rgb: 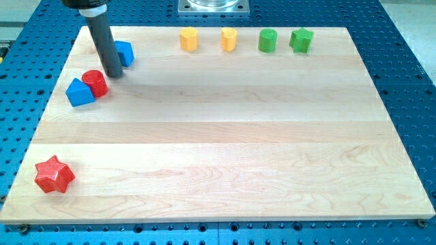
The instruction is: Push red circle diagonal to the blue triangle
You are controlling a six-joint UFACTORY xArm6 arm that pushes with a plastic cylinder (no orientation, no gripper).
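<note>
A straight, smooth dark-grey rod ending in my tip.

The board is pale, smooth wood with visible grain (matt); the red circle and blue triangle look like slightly glossy plastic.

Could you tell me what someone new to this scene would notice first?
Probably the dark rod at the view's top left, my tip resting just right of the red circle, which touches a blue block; another blue block sits behind the rod. Next, the row of two yellow and two green blocks along the top, and the lone red star bottom left.
</note>
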